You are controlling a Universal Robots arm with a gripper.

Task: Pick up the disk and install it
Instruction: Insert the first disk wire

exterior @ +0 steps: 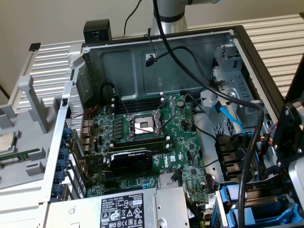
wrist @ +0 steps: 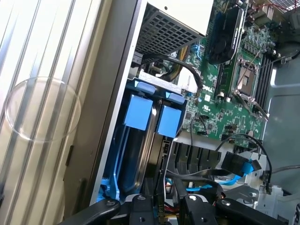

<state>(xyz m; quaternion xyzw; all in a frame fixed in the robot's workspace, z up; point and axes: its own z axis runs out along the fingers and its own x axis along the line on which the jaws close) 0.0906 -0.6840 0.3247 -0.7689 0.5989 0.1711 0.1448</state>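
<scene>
The gripper (wrist: pixel 167 207) is hanging just over the disk (wrist: pixel 139 154), seemingly already sitting in the bay (wrist: pixel 111 180) beside the motherboard (wrist: pixel 234 93); whether it is gripping cannot be told

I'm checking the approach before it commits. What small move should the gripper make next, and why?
Probably a short, slow advance straight toward the disk. The gripper hangs close to it, roughly in line with its blue carrier frame, which sits on edge in the bay beside the case wall. With black cables close by, sideways motion seems risky.
</scene>
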